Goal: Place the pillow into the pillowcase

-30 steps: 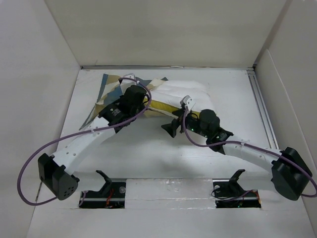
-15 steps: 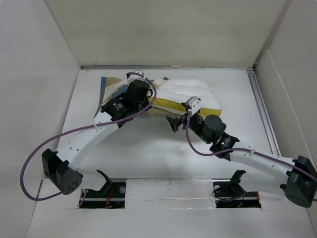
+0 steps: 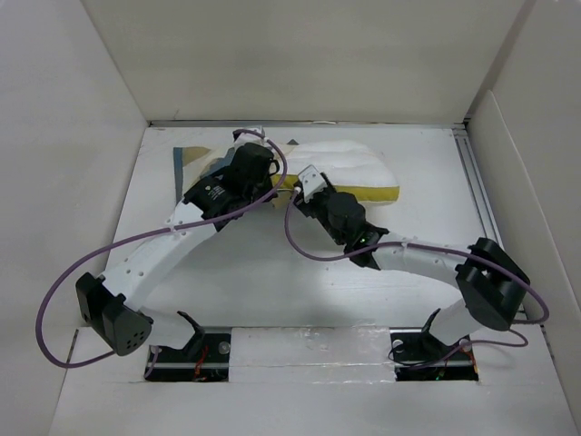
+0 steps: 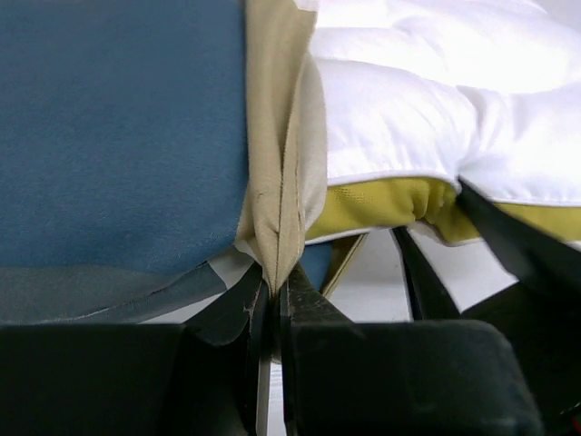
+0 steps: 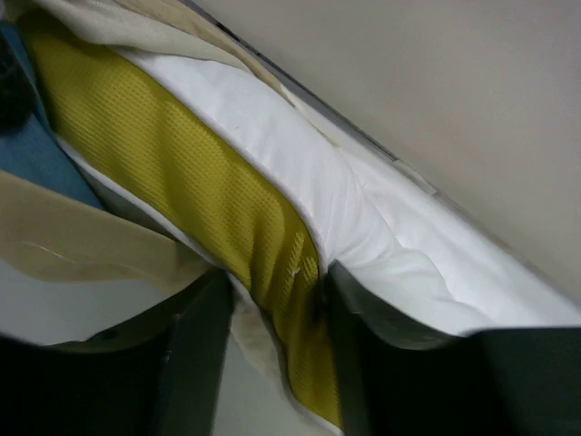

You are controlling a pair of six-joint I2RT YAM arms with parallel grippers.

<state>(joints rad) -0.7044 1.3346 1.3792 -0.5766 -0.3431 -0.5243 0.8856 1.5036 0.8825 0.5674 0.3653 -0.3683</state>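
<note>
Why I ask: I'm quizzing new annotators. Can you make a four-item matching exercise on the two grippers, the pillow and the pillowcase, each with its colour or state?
Things:
1. left gripper
2. right gripper
3. pillow
4. pillowcase

Colour or state:
A. blue and tan fabric
B. fingers on either side of a yellow edge band
C. white and quilted
D. pinched shut on a tan hem

Pairs: 1-D, 2-B, 3-C, 4-A

The pillowcase (image 4: 118, 136) is matt woven cloth; the pillow (image 5: 363, 227) has coarse yellow mesh sides.
</note>
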